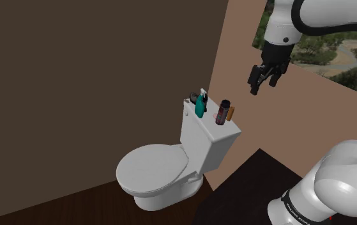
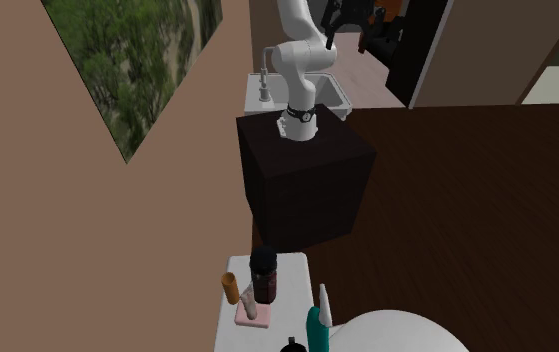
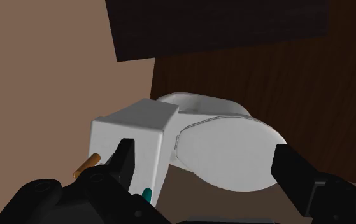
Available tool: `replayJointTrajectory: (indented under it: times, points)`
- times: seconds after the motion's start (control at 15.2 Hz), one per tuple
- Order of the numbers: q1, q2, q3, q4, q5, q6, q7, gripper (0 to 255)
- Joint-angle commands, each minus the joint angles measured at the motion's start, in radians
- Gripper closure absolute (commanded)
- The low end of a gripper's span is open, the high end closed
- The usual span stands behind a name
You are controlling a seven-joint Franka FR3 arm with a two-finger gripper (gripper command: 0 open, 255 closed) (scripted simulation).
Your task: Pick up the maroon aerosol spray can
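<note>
While gripper point(image 1: 264, 87) hangs fingers apart | maroon cylindrical can point(image 1: 221, 113) upright on smooth white tank point(image 1: 204, 139)

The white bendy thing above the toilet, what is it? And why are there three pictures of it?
That is a robot arm, standing on a dark box in a bathroom. At its end is a black pincer with two fingers for grabbing. One picture is taken from beside the box, one from near the toilet looking back at the arm, and one from a camera on the hand itself, where the two fingers stand apart. On the toilet tank stand a maroon spray can, a teal bottle and a small orange-brown tube. The pincer hangs open in the air, higher than the can, holding nothing.
</note>
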Motion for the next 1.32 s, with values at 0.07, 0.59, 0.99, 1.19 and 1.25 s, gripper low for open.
replayJointTrajectory:
  times: [0.07, 0.59, 0.99, 1.19, 1.25]
  points:
    - [-0.005, 0.010, -0.019, -0.015, -0.010, 0.030, -0.018, 0]
    - [-0.040, 0.151, -0.167, -0.086, -0.073, 0.279, -0.161, 0]
    - [-0.054, 0.320, -0.275, -0.077, -0.084, 0.462, -0.276, 0]
    - [-0.055, 0.421, -0.327, -0.052, -0.068, 0.548, -0.340, 0]
    - [-0.054, 0.457, -0.343, -0.040, -0.059, 0.575, -0.364, 0]
